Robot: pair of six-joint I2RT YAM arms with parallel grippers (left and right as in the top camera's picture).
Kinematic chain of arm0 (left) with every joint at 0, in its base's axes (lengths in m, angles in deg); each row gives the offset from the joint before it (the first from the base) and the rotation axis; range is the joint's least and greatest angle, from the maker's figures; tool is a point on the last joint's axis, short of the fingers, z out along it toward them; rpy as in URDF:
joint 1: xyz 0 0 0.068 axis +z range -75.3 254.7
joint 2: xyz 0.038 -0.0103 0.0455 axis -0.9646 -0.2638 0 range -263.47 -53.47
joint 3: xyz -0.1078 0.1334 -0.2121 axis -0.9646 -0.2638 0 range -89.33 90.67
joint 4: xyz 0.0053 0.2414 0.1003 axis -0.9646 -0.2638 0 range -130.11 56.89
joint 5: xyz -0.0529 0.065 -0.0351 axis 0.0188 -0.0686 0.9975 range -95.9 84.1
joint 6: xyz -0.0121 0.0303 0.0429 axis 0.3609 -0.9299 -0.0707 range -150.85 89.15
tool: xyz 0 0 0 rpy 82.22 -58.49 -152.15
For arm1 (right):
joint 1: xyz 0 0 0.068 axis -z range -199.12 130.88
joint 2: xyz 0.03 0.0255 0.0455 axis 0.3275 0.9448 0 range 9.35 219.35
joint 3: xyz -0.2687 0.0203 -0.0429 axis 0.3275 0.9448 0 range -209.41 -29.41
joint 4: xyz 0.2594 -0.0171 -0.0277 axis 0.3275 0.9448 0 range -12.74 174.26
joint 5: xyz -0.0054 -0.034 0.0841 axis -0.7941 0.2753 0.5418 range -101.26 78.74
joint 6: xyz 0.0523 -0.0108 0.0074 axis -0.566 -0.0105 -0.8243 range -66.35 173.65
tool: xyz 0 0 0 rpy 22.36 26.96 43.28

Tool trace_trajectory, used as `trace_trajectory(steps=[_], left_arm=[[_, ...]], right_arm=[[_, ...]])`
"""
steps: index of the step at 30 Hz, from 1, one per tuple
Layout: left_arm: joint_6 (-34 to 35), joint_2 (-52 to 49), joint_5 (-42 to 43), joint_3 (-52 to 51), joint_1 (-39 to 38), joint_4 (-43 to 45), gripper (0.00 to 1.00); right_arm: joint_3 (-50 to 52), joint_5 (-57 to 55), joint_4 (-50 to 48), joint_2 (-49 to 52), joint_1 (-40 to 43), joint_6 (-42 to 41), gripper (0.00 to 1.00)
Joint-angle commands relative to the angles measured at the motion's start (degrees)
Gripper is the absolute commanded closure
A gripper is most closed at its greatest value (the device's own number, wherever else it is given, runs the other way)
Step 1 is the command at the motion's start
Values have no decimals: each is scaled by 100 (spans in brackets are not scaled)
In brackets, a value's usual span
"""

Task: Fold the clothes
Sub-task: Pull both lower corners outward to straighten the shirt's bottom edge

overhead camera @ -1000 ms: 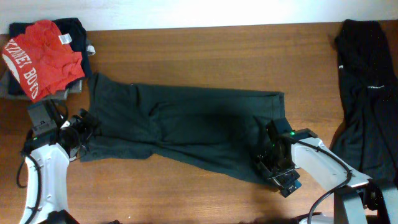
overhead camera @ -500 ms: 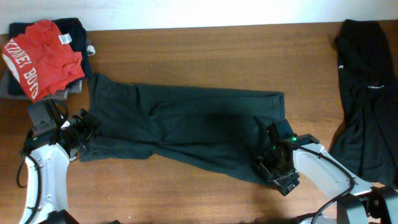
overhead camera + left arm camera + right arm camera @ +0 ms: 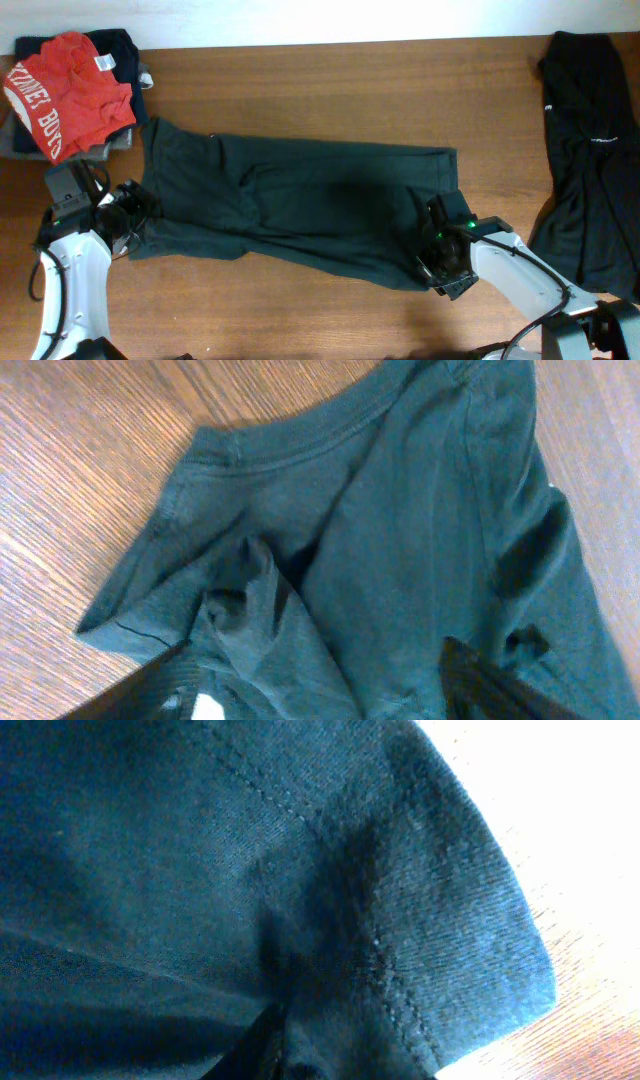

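Note:
A dark green T-shirt (image 3: 300, 205) lies spread lengthwise across the middle of the table. My left gripper (image 3: 135, 212) sits at its left end near the collar (image 3: 300, 445). In the left wrist view the fingers (image 3: 480, 680) stand wide apart over bunched cloth, so the left gripper (image 3: 325, 695) is open. My right gripper (image 3: 445, 268) is on the shirt's lower right corner. The right wrist view is filled with the hem (image 3: 400, 1000), gathered into the narrowed jaws of the right gripper (image 3: 290, 1060).
A red shirt with white lettering (image 3: 70, 90) tops a pile of dark clothes (image 3: 120, 50) at the back left corner. A black garment (image 3: 585, 150) lies heaped along the right edge. Bare wood table (image 3: 300, 320) runs along the front.
The right jaws have closed from wide open onto the shirt's corner. The left jaws have narrowed a little. Both arms have stayed almost in place.

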Motion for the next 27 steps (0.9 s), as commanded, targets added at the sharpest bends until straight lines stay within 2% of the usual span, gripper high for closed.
trace_trajectory(steps=[1,2,3,5,10,16,17,19,20,21,23,25,27], left_arm=[[35,50,168,59,-11,-20,34],[35,74,168,59,-11,-39,39],[35,122,166,59,-11,-74,49],[35,199,166,61,-11,-114,62],[31,570,160,61,-11,-201,86],[33,785,164,63,-11,-111,88],[33,776,164,63,-11,-116,85],[33,761,168,63,-11,-164,56],[33,737,168,63,-11,-254,35],[33,715,166,63,-11,-328,24],[33,608,168,63,-11,-813,14],[31,490,168,63,-11,-1185,8],[-391,146,501,57,-13,-1410,8]], right_arm=[[291,-933,210,369,-9,-52,76],[251,-962,293,358,-9,-52,76],[177,-1019,466,319,-9,-52,77],[70,-1126,715,269,-9,-52,77],[-387,-1429,1447,105,-9,-48,77],[-962,-1429,1517,-2,-9,372,77],[-1062,-1429,1491,-2,-9,461,76],[-1189,-1432,1486,-2,-9,535,76],[-1261,-1432,1486,-2,-9,538,75],[-1298,-1432,1484,-2,-9,538,75],[-1331,-1429,1403,-2,-9,664,74],[-1331,-1432,1384,-2,-9,684,74],[-1331,-1432,1351,-2,-9,713,74]])
